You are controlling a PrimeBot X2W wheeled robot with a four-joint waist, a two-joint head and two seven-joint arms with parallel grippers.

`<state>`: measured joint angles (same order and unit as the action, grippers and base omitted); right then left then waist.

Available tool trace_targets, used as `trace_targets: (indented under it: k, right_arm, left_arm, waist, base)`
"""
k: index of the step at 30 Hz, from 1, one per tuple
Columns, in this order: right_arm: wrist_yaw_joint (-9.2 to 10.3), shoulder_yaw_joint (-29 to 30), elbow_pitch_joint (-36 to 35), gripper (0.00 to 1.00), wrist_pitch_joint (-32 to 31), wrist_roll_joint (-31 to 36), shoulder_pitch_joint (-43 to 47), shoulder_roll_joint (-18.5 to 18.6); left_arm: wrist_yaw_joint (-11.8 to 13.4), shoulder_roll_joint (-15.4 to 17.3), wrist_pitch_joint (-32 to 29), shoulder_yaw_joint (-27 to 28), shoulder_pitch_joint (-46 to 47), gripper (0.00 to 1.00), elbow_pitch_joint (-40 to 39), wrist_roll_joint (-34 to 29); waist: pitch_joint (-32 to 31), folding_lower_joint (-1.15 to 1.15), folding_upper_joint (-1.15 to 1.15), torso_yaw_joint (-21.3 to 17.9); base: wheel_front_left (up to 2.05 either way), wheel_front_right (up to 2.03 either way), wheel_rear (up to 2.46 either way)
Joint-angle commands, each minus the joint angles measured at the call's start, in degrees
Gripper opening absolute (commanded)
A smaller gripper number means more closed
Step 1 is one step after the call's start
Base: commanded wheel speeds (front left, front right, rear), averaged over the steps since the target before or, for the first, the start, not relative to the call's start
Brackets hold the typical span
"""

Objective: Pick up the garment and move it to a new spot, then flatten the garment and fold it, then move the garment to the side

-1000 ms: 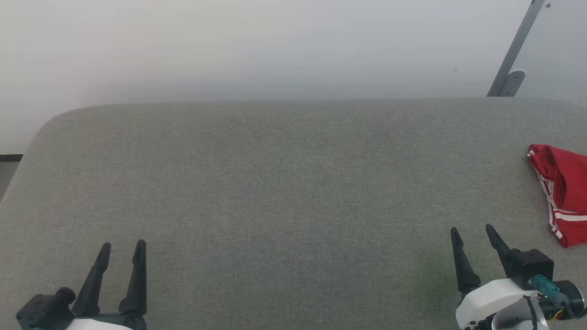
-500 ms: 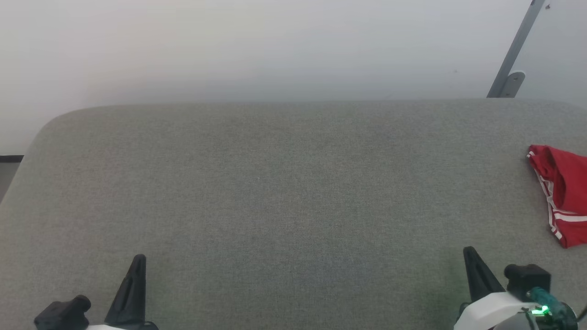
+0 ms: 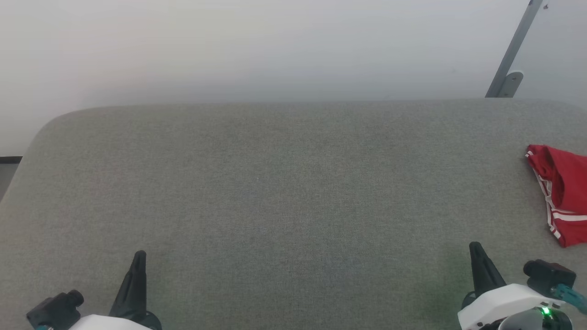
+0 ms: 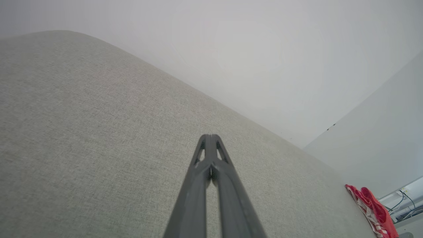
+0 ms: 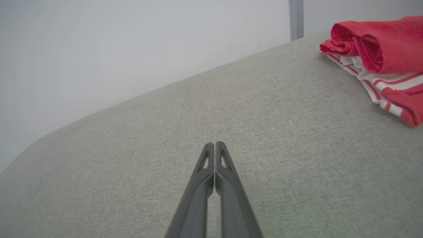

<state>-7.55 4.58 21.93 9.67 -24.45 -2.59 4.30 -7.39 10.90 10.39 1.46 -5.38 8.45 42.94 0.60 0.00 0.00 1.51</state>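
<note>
The garment (image 3: 563, 192) is a bright red shirt with white striped trim, lying folded at the right edge of the grey table (image 3: 284, 183). It also appears in the right wrist view as the garment (image 5: 383, 53) at upper right, and as the garment (image 4: 373, 211) at lower right of the left wrist view. My left gripper (image 3: 139, 259) hovers at the lower left, shut and empty. At the lower right my right gripper (image 3: 475, 251) is shut with nothing in it, a short way down and left of the garment. Both wrist views show each gripper's fingers pressed together over bare cloth.
A white wall (image 3: 275, 46) rises behind the table's far edge. A grey metal bracket (image 3: 509, 68) slants up the wall at the back right. The table's far-left corner (image 3: 50, 123) is rounded, with a dark strip of floor beyond it.
Both grippers have gone from open to shut, empty. Both have come down a little near the bottom edge of the head view. The garment has not moved.
</note>
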Motion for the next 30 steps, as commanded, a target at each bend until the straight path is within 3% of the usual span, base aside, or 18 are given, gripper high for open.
trace_targets:
  k: [1,30]
  right_arm:
    - [0.02,0.2,-1.4,0.0,-0.6,-2.7,-1.5,0.1]
    - [0.04,0.8,-4.0,0.0,-6.3,-26.8,-2.4,-0.5]
  left_arm:
    - [0.0,0.3,-0.6,0.6,1.8,0.0,-0.5,2.0]
    - [-0.1,-2.6,-6.4,2.0,5.6,0.0,1.7,19.8]
  waist:
    - [0.0,0.0,0.0,0.0]
    - [-0.1,0.0,0.0,-0.4]
  base:
    - [0.0,0.0,0.0]
    - [0.0,0.0,0.0]
